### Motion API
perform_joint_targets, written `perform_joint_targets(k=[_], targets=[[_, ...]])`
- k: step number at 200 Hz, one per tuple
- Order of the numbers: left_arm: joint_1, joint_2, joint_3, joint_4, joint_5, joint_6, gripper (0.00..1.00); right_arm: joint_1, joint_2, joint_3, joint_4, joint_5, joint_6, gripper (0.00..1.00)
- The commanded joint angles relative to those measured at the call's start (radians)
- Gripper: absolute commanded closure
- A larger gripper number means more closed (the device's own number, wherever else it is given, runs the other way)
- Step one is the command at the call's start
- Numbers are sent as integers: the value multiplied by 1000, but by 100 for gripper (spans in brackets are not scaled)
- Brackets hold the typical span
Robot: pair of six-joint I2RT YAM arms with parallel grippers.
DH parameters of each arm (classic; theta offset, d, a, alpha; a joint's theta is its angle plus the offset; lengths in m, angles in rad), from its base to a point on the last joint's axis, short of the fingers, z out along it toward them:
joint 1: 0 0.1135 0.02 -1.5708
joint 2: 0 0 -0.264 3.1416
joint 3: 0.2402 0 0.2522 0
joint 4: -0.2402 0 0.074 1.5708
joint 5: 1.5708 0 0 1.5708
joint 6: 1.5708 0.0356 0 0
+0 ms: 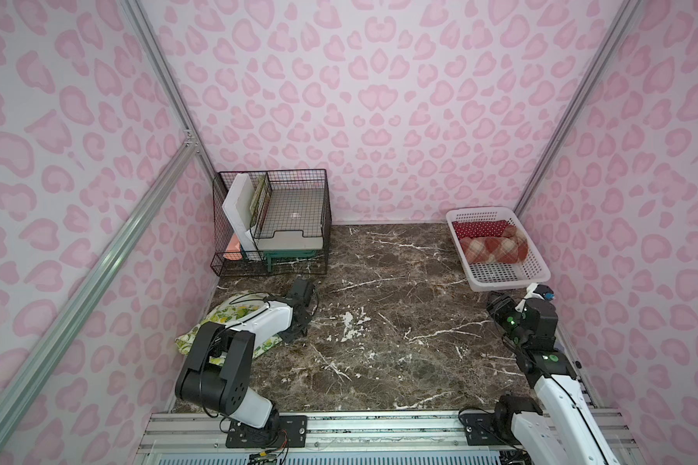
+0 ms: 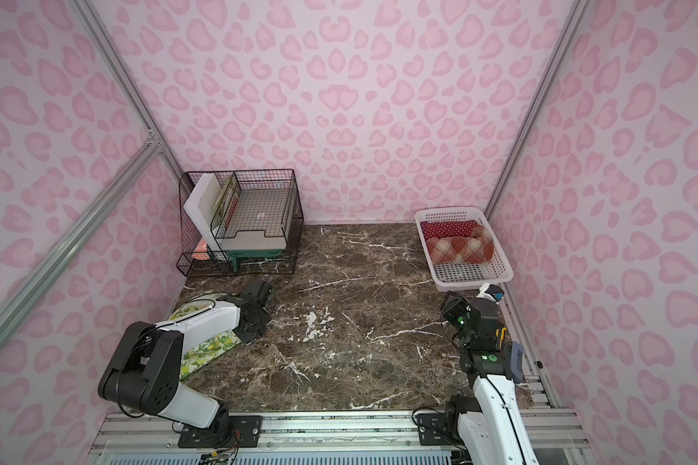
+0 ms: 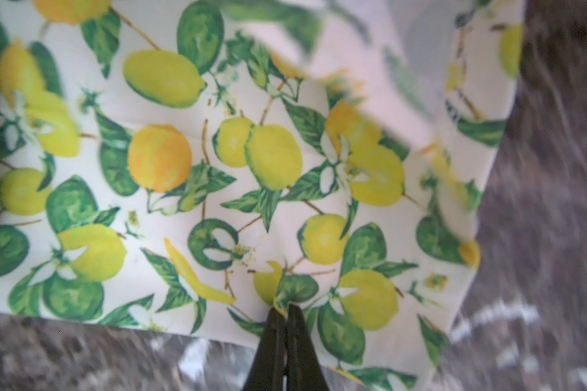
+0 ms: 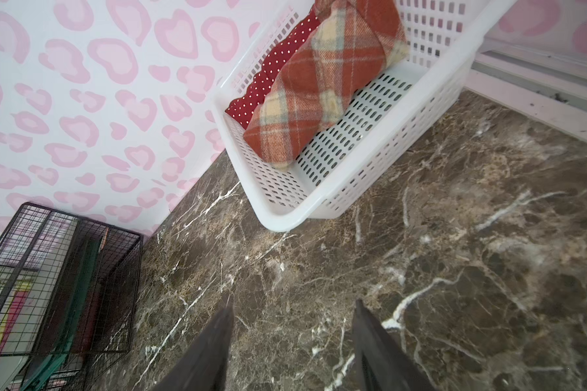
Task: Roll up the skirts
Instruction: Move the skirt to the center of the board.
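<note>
My left gripper [image 3: 285, 309] was clamped on the edge of the cream cloth skirt printed with yellow lemons and green leaves [image 3: 217, 169], lying on the dark brown marbled tabletop [image 1: 379, 322] at eight o'clock. My right gripper [image 4: 294, 304] hung over the tabletop, jaws apart, holding nothing. At two o'clock, the white perforated plastic basket [image 1: 500, 284] held the rolled red polka-dot skirt [image 1: 480, 228] touching the rolled rust-and-beige plaid skirt [image 1: 492, 249].
</note>
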Motion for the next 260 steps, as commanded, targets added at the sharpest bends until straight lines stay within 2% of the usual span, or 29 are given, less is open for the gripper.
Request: perform_joint_targets(k=[1, 26, 51, 66, 97, 105, 116, 123, 146, 161, 166, 176, 186, 207, 233, 260], targets=[[-181, -14, 58, -62, 121, -59, 100, -1, 22, 17, 23, -16, -15, 40], [-453, 75, 190, -32, 219, -122, 100, -1, 36, 49, 22, -8, -29, 41], [-626, 254, 411, -19, 320, -55, 100, -10, 19, 82, -14, 28, -50, 41], [-686, 351, 513, 19, 407, -25, 100, -24, -9, 90, -32, 34, -60, 41], [-722, 440, 653, 108, 601, 43, 100, -69, -63, 107, -97, 51, -104, 41], [-734, 463, 710, 58, 597, 67, 100, -73, -66, 105, -102, 52, -112, 41], [-745, 459, 722, 13, 548, 94, 74, -73, -63, 103, -98, 47, -118, 41], [-740, 437, 701, 7, 527, 90, 61, -73, -56, 102, -93, 36, -118, 41], [-720, 322, 632, -29, 441, 139, 33, -73, -24, 112, -86, -23, -139, 40], [-708, 246, 620, -84, 395, 186, 28, -72, -1, 124, -73, -96, -171, 40], [-702, 216, 604, -90, 378, 196, 21, -69, 6, 126, -66, -121, -179, 40], [-680, 159, 566, -100, 355, 212, 16, -51, 24, 135, -67, -165, -196, 40], [-644, 90, 519, -115, 337, 218, 15, -3, 42, 151, -75, -186, -231, 40], [-526, -100, 391, -136, 281, 237, 15, 194, 85, 191, -112, -195, -299, 40], [-314, -317, 266, -206, 240, 254, 14, 529, 152, 203, -129, -193, -325, 38], [-115, -464, 176, -258, 218, 264, 13, 880, 339, 262, -104, -115, -335, 36]])
